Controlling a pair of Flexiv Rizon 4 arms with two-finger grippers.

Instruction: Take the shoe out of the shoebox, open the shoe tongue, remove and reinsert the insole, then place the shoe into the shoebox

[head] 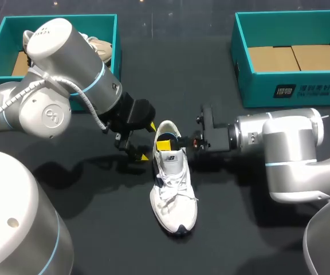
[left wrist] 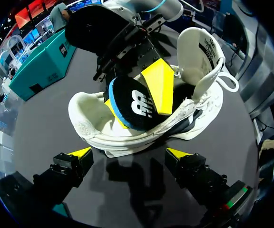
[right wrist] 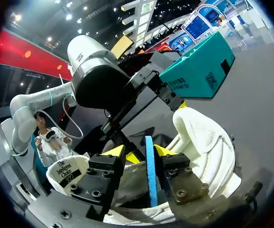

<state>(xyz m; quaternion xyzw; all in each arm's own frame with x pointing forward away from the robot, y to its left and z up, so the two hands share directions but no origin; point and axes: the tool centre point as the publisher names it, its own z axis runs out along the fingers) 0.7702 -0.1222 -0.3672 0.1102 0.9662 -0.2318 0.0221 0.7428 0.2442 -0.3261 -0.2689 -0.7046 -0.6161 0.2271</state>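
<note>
The white shoe (head: 174,192) lies on its sole on the dark surface (head: 239,229), between the two teal shoeboxes and nearer the robot than either, with its toe toward the robot and its heel away. Its tongue (left wrist: 200,51) stands pulled up and back, leaving the mouth wide. The insole (left wrist: 132,105), black with a blue edge, sticks up on edge out of the heel opening, partly inside the shoe.

The right end effector (right wrist: 139,151) comes in from the right at the heel and is partly open around the insole, one yellow fingertip on each side. The left end effector (head: 148,141) hangs just beside the heel on the shoe's left side, its fingers spread apart with nothing between them; in the left wrist view the shoe's side lies just ahead of the tips, apart from them.

The left shoebox (head: 62,20) sits at the far left with another pale shoe (head: 100,48) inside. The right shoebox (head: 291,94) sits at the far right, its cardboard floor showing.
</note>
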